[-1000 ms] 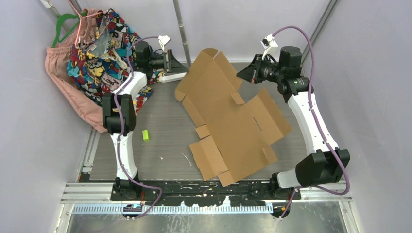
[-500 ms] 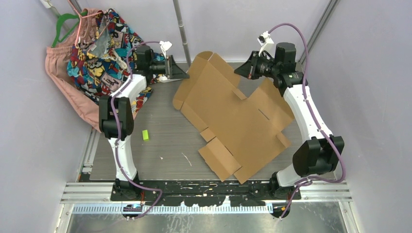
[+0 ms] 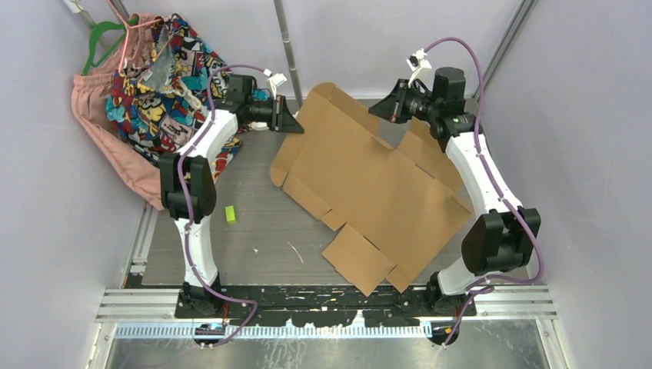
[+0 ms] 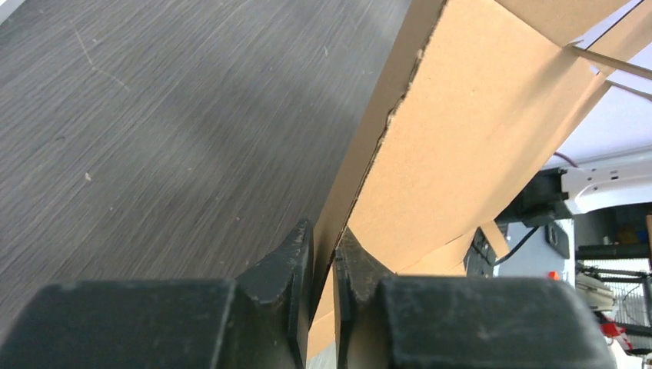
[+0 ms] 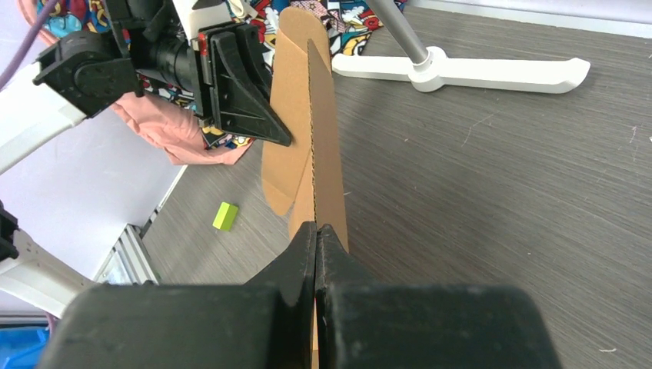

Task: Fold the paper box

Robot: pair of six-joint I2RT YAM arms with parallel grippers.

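Paper box (image 3: 369, 192) lifted, fingers (image 4: 288, 261) apparently pinching edges

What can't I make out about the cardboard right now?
- Top view: the right arm covers the right-hand flaps of the cardboard sheet.
- Left wrist view: the left end effector hides the sheet's lower edge; the frame crops the rest.
- Right wrist view: sheet edge-on above the right end effector; creases unreadable.

On my feed the left arm (image 3: 204, 146) and right arm (image 3: 478, 177) are smooth white moulded shells joined by bulky black motor housings (image 3: 500, 242). A thin purple cable (image 3: 454, 40) trails along each. Small white wrist cameras (image 3: 417, 60) are mounted by matte black, wedge-shaped jaws, slightly scuffed.
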